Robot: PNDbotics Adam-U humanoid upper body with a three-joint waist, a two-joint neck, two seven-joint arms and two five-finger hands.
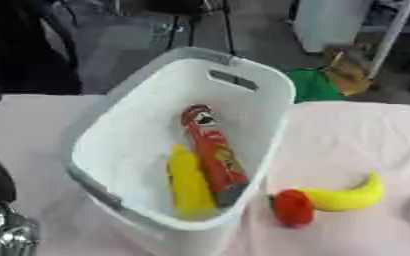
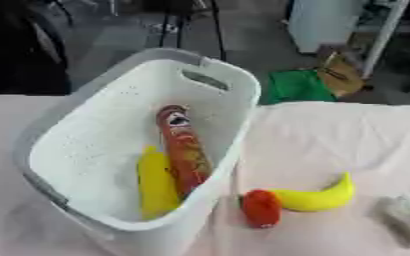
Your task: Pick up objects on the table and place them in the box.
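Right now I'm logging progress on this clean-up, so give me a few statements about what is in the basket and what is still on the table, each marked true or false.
1. A red tube-shaped can lies inside the white basket. True.
2. The yellow banana is already in the basket. False: it lies on the table to the right of the basket.
3. A yellow object lies beside the can in the basket. True.
4. The red item sits far from the banana. False: it lies right at the banana's left end.
5. The basket is tipped on its side. False: it stands upright, opening up.
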